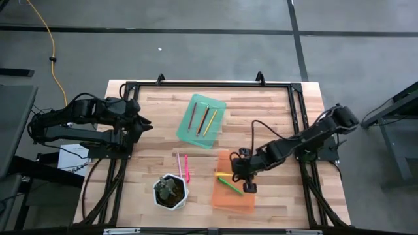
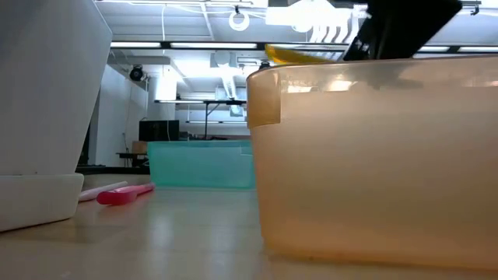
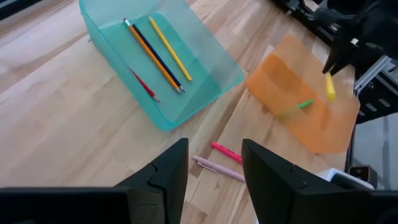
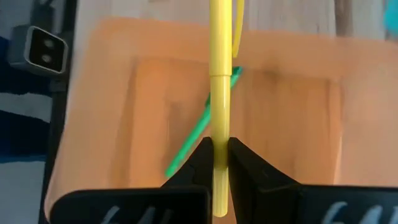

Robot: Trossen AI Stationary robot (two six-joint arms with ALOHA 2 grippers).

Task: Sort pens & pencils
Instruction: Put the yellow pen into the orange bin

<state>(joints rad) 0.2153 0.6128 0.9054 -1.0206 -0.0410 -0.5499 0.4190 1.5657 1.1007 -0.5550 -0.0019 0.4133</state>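
Above the orange tray (image 1: 234, 189), the right gripper (image 4: 214, 151) pinches a yellow pen (image 4: 219, 93) close to one end, so the long part sticks out. It looks light, stiff and smooth; a grip nearer the middle seems safer. The left gripper (image 3: 214, 168) waits with fingers apart.

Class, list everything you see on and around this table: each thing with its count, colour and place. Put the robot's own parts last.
Green tray: one, translucent teal, table's far middle.
Pencils: four in the green tray; red, orange, dark, yellow.
Orange tray: one, translucent, near right.
Green pen: one, in the orange tray.
Yellow pen: one, held above the orange tray.
Pink pens: two, pink and pale, on wood between trays.
Pot: one, white, near edge.
Left gripper: open, at left edge.
Right gripper: shut on yellow pen.
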